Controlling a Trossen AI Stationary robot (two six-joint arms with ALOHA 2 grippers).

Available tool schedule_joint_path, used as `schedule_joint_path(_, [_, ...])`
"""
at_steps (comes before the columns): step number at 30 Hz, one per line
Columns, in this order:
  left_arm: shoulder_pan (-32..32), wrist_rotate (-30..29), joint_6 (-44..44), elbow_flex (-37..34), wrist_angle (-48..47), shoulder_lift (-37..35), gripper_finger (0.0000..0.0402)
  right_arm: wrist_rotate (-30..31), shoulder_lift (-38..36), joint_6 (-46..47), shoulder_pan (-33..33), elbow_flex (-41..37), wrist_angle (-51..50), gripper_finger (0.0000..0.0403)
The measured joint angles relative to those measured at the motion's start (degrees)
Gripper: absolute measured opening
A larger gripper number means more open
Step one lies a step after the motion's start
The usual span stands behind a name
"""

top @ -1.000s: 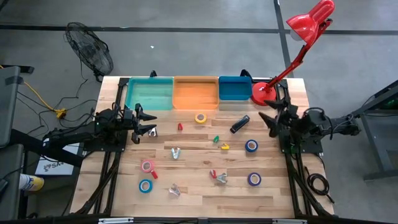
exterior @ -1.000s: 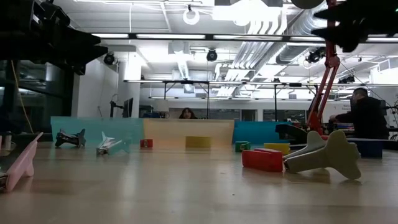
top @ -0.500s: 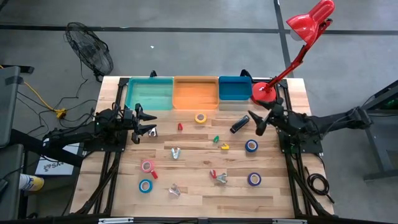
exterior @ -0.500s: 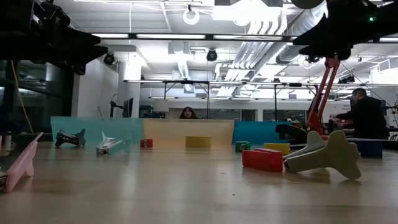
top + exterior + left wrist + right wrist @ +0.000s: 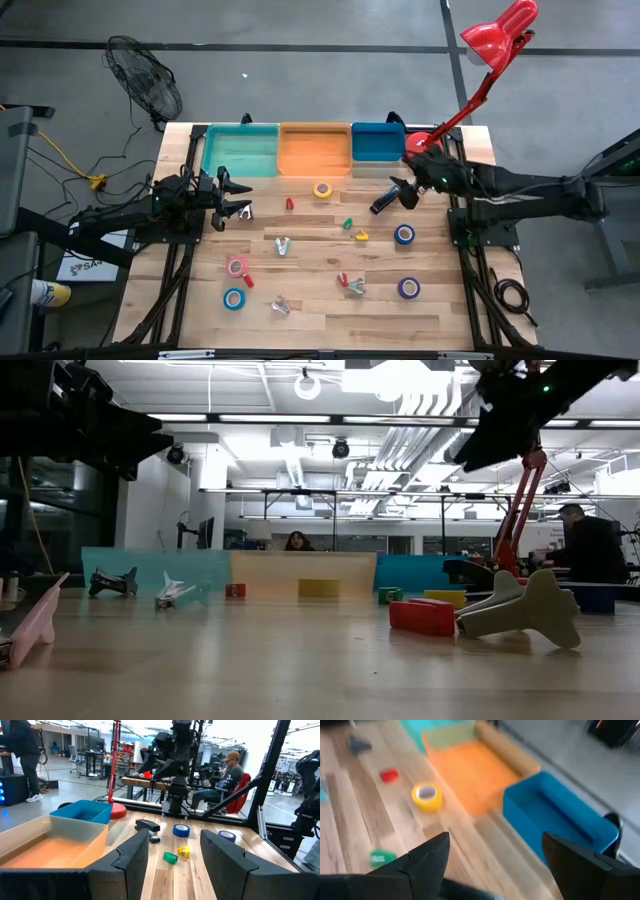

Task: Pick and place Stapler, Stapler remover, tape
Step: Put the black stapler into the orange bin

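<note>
Reaching in from the right since the earlier frame, the right gripper [image 5: 402, 192], jaws spread wide and empty, hangs just beside the stapler [image 5: 385, 200] at upper centre-right, while the left gripper [image 5: 232, 199] waits half-open, holding nothing.

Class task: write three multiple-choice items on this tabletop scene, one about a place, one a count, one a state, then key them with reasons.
1. Where does the stapler lie?
A. in the orange bin
B. on the table below the blue bin
C. beside the pink tape

2. How many bins stand along the table's far edge?
A. two
B. three
C. four

3. How is the right end effector?
A. open, empty, beside the stapler
B. shut on the stapler
C. shut on a tape roll

Key: 1 B, the high view shows it there. 2 B, teal, orange, blue. 3 A, its fingers stand apart in the right wrist view.
</note>
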Motion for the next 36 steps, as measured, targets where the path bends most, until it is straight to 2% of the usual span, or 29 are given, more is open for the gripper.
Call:
schedule_joint_path(3, [-0.01, 0.0, -0.02, 0.02, 0.0, 0.01, 0.0177, -5.9, 3.31, -2.02, -4.53, 1.53, -2.44, 0.0307])
schedule_joint_path(6, [0.0, 0.0, -0.01, 0.0, 0.0, 0.0, 0.0177, -12.08, 6.84, -8.07, -8.53, 1.74, -3.07, 0.0307])
schedule_joint_path(11, [-0.01, 0.0, -0.01, 0.01, 0.0, -0.01, 0.0177, -17.56, 13.53, -18.85, -13.23, 1.74, -2.95, 0.0307])
schedule_joint_path(16, [0.01, 0.0, -0.01, 0.0, 0.0, -0.01, 0.0177, -20.69, 20.32, -26.5, -15.02, 1.74, -3.06, 0.0307])
schedule_joint_path(22, [-0.01, 0.0, -0.02, 0.02, 0.0, 0.0, 0.0177, -23.24, 26.37, -30.43, -15.12, 1.74, -3.11, 0.0307])
schedule_joint_path(30, [-0.01, 0.0, -0.01, 0.01, 0.0, 0.02, 0.0177, -24.47, 27.7, -32.73, -15.12, 1.74, -4.96, 0.0307])
schedule_joint_path(36, [-0.01, 0.0, -0.02, 0.0, 0.0, 0.02, 0.0177, -24.5, 27.7, -39.65, -15.07, 1.74, -5.22, 0.0307])
